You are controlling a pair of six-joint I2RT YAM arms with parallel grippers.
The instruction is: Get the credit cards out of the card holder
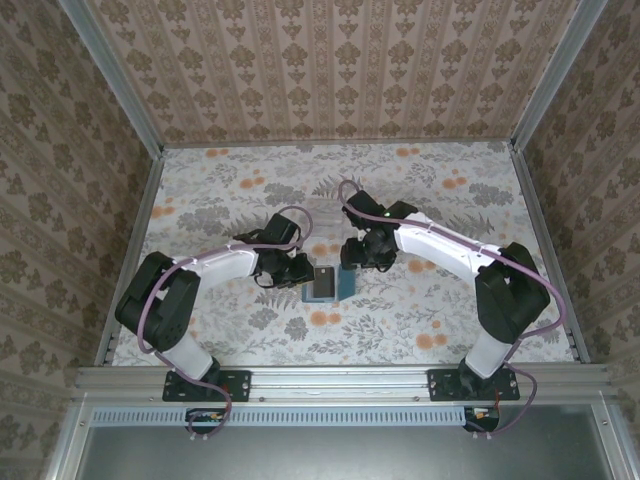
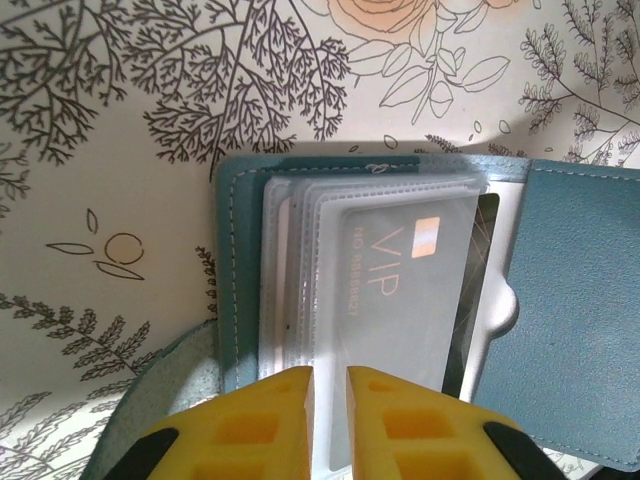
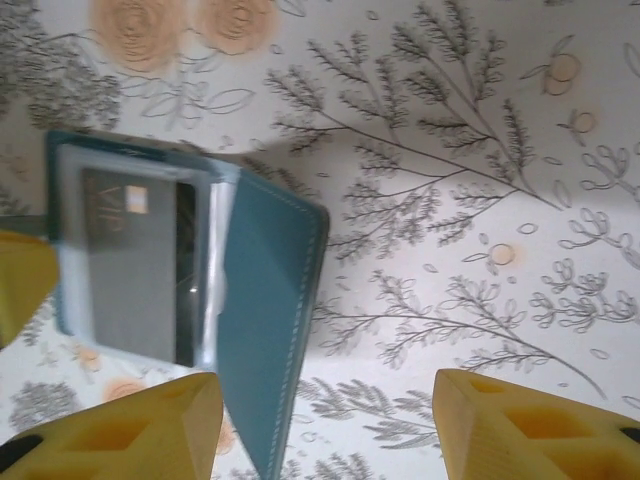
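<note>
- Currently small teal-blue folding card holder [image 1: 326, 287] is lying open on floral-print table [image 1: 420, 320], between grippers.
- Pale grey VIP credit card [image 2: 390, 290] is sitting in its clear sleeves [image 2: 285, 300].
- Left gripper [image 2: 330, 378] is pinching narrow on the card holder's sleeve edge.
- Right gripper [image 3: 325, 385] is hovering wide open beside it.

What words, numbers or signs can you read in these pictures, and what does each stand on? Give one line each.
"VIP": on the pale grey credit card inside the card holder, left wrist view.
Small line of print beside it, starting "NO": the digits are too blurred to read.
Top view: nothing is large enough to read.
</note>
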